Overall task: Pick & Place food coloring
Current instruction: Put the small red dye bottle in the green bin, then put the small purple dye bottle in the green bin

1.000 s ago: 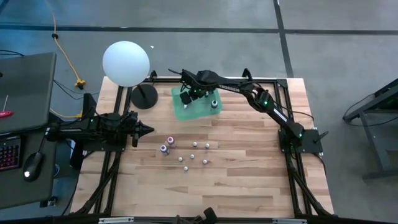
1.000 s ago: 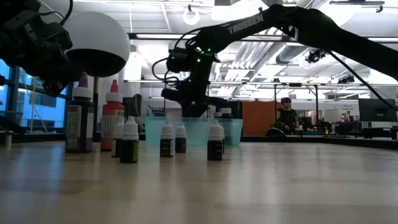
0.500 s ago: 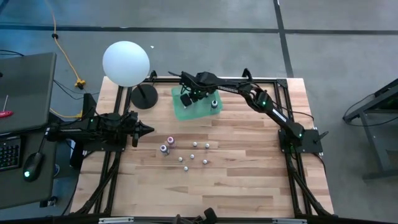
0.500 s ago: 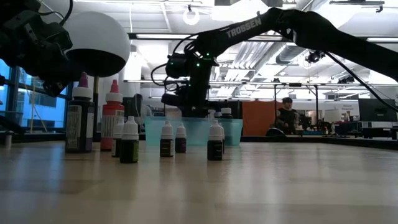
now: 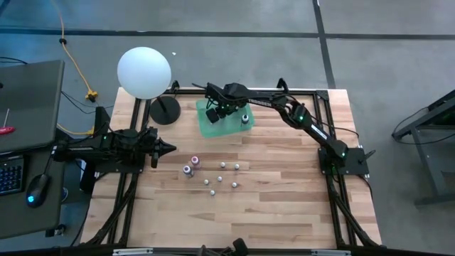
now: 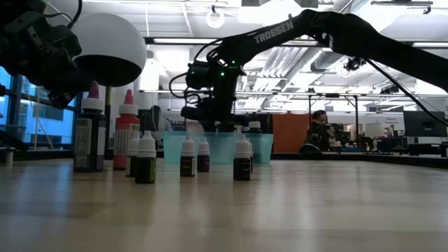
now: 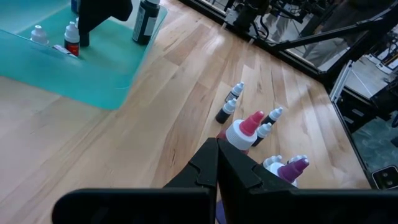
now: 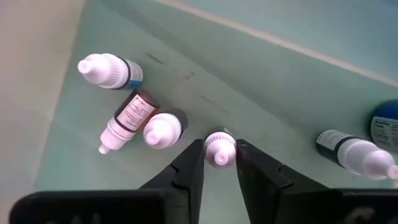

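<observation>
My right gripper (image 8: 219,163) points down into the green tray (image 5: 205,129) at the far side of the table. Its fingers stand slightly apart on either side of a small white-capped food coloring bottle (image 8: 219,147) that stands upright on the tray floor. Several more small bottles (image 8: 109,70) stand or lie in the tray, along with a larger dark one (image 5: 244,119). Several further bottles (image 5: 222,176) stand on the bare wood mid-table, with two bigger pink- and purple-topped ones (image 5: 190,166). My left gripper (image 7: 217,152) waits shut at the table's left. My right gripper comes from above with one fingertip (image 8: 194,157) close against each side of the small bottle's shoulder (image 8: 219,134). I cannot tell whether the fingers touch it. The bottle stands upright on its base on the tray floor.
A big white globe lamp (image 5: 144,71) on a black round base (image 5: 165,110) stands at the far left, next to the tray. A black frame runs along the table's far edge (image 5: 313,91). The near half of the table is bare wood (image 5: 234,220).
</observation>
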`<state>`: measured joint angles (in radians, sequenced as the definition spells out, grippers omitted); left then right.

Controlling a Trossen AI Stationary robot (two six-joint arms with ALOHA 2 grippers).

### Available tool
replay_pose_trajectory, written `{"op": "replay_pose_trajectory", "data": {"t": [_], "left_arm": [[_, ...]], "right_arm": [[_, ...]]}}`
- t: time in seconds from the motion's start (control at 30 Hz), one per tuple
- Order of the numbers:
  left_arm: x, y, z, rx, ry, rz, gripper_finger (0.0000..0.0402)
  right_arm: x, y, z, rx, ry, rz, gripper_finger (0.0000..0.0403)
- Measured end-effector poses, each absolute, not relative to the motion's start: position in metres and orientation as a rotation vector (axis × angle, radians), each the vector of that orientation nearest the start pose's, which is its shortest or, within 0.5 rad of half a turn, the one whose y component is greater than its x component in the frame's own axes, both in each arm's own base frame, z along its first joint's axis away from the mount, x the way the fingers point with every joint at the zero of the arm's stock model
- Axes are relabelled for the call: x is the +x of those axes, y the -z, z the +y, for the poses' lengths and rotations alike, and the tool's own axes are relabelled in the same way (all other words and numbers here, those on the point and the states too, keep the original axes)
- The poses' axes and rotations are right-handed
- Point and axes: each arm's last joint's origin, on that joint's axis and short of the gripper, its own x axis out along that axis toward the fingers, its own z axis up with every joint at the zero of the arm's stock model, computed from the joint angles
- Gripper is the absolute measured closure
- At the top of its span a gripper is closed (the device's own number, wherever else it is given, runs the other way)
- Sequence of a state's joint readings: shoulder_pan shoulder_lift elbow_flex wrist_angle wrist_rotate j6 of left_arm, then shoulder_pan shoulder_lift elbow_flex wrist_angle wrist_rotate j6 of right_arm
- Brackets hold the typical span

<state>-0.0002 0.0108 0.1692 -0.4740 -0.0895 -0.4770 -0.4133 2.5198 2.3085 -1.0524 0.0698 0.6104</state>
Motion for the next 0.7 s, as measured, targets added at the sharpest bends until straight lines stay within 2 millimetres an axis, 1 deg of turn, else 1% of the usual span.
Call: {"op": "replay_pose_trajectory", "data": {"t": [0.5, 0.7], "left_arm": [[0.08, -0.174, 0.003, -0.459, -0.162, 0.288, 0.0401], [0.08, -0.174, 0.003, -0.459, -0.162, 0.288, 0.0401]], "right_arm": [[0.472, -0.174, -0.209, 0.708, 0.767, 1.105, 0.0228], [0.467, -0.194, -0.21, 0.68, 0.752, 1.081, 0.0213]]}}
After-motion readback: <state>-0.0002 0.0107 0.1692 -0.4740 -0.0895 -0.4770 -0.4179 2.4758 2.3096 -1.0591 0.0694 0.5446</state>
